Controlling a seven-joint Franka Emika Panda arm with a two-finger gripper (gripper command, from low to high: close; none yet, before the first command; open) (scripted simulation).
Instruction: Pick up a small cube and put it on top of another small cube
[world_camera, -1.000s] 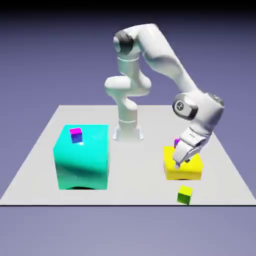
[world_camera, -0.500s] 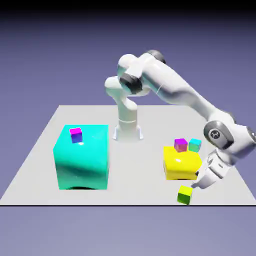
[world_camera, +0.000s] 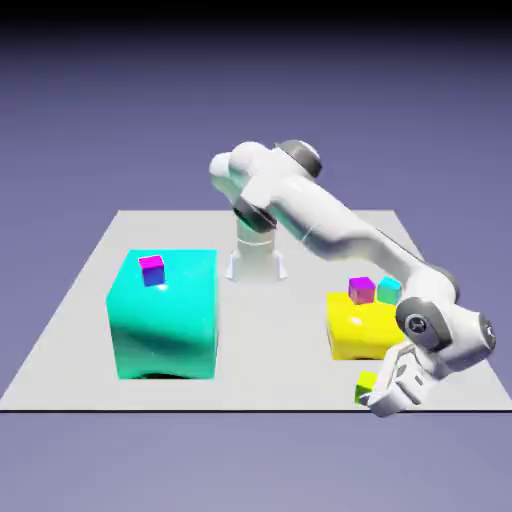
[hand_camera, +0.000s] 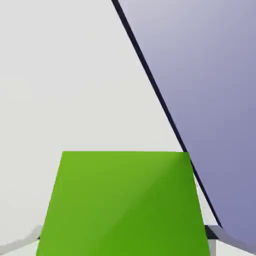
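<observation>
Reaching low over the table (world_camera: 285, 355) near its front edge, the white arm (world_camera: 325, 215) brings its gripper (world_camera: 372, 402) down to the lime-green cube (world_camera: 366, 384) in the exterior view. The hand covers part of that cube, which sits toward the exterior view's right, in front of the yellow block (world_camera: 360, 328). A magenta-purple cube (world_camera: 361, 291) and a teal cube (world_camera: 389, 290) show side by side at the yellow block's upper edge. Toward the exterior view's left stands the big teal block (world_camera: 165, 320), with another small cube (world_camera: 152, 271), magenta on top and blue-violet in front, showing at its upper part.

In the hand view, the lime-green cube fills the bottom middle, large, between the two finger tips, and the jaws are still open around it. Pale tabletop lies beyond it, and the table's dark edge slants down toward the lower right, with the blue-violet backdrop (hand_camera: 215, 90) past it.
</observation>
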